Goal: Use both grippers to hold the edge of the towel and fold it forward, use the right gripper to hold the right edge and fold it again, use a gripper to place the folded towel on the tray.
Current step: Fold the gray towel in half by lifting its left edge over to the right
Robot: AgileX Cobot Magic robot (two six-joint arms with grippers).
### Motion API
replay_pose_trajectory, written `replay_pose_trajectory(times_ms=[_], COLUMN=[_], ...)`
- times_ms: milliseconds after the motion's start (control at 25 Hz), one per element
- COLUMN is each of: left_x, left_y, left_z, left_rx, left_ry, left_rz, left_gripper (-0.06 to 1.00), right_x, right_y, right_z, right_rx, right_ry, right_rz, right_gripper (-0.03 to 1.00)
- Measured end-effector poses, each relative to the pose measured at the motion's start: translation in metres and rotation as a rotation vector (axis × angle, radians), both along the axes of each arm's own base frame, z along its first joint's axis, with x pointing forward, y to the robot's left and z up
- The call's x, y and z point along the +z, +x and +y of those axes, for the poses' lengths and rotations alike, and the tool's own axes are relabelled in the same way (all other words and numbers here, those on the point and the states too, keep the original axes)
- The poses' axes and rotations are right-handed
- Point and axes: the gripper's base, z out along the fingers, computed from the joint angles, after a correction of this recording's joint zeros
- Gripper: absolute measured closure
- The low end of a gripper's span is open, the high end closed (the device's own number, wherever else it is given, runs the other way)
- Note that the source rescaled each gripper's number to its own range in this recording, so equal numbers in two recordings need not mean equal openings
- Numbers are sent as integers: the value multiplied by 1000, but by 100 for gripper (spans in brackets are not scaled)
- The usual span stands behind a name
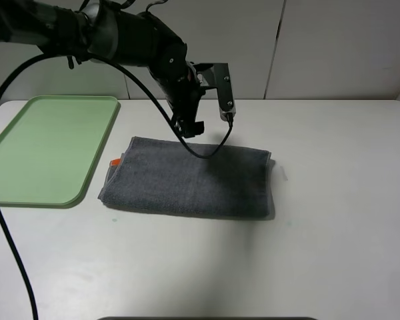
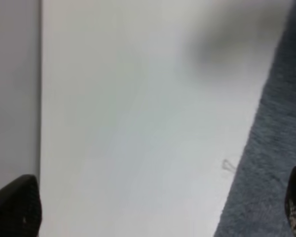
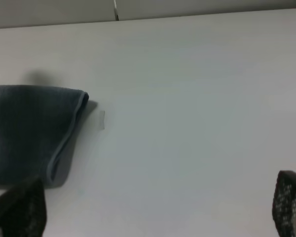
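towel [image 1: 190, 180]: lies flat on the white surface [image 1: 333, 227], mid-scene, just right of the tray [image 1: 50, 150] and seemingly clear of its rim. looks already doubled over once, going by the two layers showing at its right end.

handling: soft terry, so probably light and limp, with no stiffness to speak of. bound to sag and drape from any pinch point rather than lift as a sheet. neither slippery nor fragile; likely good bite for the pads in the looped pile. best taken at the right short edge, pinching both layers together close to a corner to keep the under layer from dropping away. then better carried leftward low and slow to hold the fold square.

heading: runs left to right along its long axis, skewed slightly, with the right end a touch nearer than the left. shows an orange stripe [image 1: 114, 162] peeking out at the left end, toward the tray. turns its plain grey right end to open surface.

left tool [image 1: 209, 119]: spread wide, holding nothing, hovering over the towel's far edge around its middle.

right tool [image 3: 155, 207]: out of the high view. spread wide and empty in its own wrist view, above bare surface just off the towel's right end, clear of the cloth.
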Motion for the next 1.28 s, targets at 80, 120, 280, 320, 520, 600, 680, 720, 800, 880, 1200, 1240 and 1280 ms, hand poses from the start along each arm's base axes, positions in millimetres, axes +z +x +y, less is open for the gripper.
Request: replay_pose_trajectory(times_ms=[80,120,280,320,520,600,680,720,800,880,1200,1240,1280], left_x=[2,4,24,29,50,56,55,56,55,55,48,47,42], left_y=[-1,-3,-14,-17,-31,-41,-46,-48,-51,-54,-68,-71,-75], left_z=[2,3,9,11,24,33,37,39,42,44,55,59,64], left_rx=[21,47,236,294,536,743,842,886,960,999,1038,1039,1043], left_ry=[15,7,-89,-108,-143,-134,-111,-102,-86,-70,-66,-84,-111], left_rz=[24,41,134,155,241,307,339,350,370,381,391,386,384], left_gripper=[-6,-6,-6,-6,-5,-5,-5,-5,-5,-5,-5,-5,-5], right_x=[0,0,0,0,0,0,0,0,0,0,0,0,0], right_y=[0,0,0,0,0,0,0,0,0,0,0,0,0], right_z=[0,0,0,0,0,0,0,0,0,0,0,0,0], right_rx=[0,0,0,0,0,0,0,0,0,0,-1,-1,-1], right_ry=[0,0,0,0,0,0,1,1,1,1,2,2,2], right_rz=[0,0,0,0,0,0,0,0,0,0,0,0,0], right_gripper=[-3,-3,-3,-3,-3,-3,-3,-3,-3,-3,-3,-3,-3])
